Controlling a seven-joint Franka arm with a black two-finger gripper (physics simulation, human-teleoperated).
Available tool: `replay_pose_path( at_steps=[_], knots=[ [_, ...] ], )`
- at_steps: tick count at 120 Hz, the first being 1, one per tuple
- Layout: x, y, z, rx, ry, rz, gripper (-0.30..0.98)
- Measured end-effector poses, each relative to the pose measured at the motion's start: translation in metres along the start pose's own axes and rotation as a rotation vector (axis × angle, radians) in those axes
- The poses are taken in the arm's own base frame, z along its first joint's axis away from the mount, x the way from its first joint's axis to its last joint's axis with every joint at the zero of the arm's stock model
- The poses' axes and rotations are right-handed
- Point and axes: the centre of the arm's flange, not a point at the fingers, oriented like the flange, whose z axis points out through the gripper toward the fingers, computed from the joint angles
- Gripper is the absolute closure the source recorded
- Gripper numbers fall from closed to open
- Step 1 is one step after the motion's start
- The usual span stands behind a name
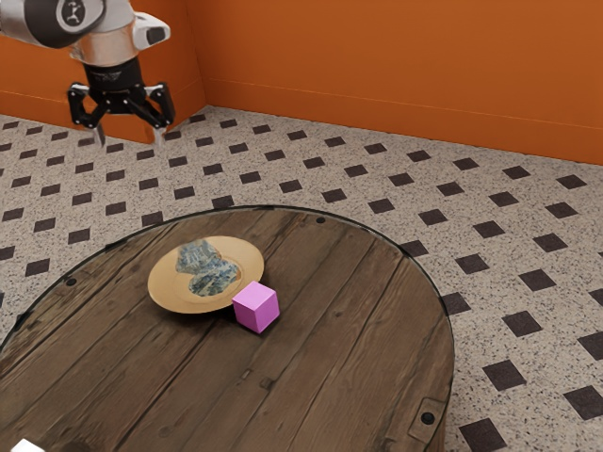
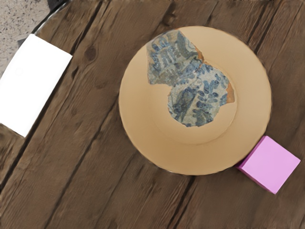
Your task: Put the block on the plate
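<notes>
High at the exterior view's upper left, my gripper (image 1: pixel 128 139) hangs above the level of the tabletop, its two fingers well apart and nothing between them. A pink block (image 1: pixel 256 308) stands on the wood right beside the rim of a tan plate (image 1: pixel 170 287) with a blue-grey patterned centre. In the wrist view the plate (image 2: pixel 143 129) lies flat and the pink block (image 2: pixel 270 165) is close against its edge, on the table rather than on the plate; whether they touch, I cannot tell.
The round wooden table (image 1: pixel 349 311) has a dark metal rim. A white rectangular object (image 2: pixel 34 86) lies near the table's edge, across the plate from the block; its white corner (image 1: pixel 26 446) is at the exterior view's lower left. Orange walls stand behind.
</notes>
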Motion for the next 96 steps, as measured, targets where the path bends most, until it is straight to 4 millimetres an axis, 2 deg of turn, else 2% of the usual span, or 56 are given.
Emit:
replay_pose_path(
  at_steps=[12,14,20,34,41,50,62,70,75,83,96],
  knots=[
    [0.002,0.001,0.002,-0.002,0.004,0.048,0.00],
    [0.004,0.002,0.007,0.002,-0.003,0.056,0.00],
    [0.009,0.009,0.031,0.020,-0.039,0.083,0.00],
    [0.009,0.027,0.105,0.047,-0.140,0.145,0.00],
    [0.012,0.038,0.128,0.031,-0.166,0.139,0.00],
    [0.004,0.067,0.147,-0.005,-0.191,0.115,0.00],
    [-0.039,0.130,0.174,-0.024,-0.209,0.117,0.00],
    [-0.058,0.159,0.190,-0.023,-0.208,0.080,0.00],
    [-0.059,0.168,0.205,-0.015,-0.204,0.025,0.00],
    [-0.052,0.172,0.227,-0.006,-0.195,-0.084,0.00],
    [-0.047,0.179,0.251,0.007,-0.184,-0.245,0.00]
  ],
)
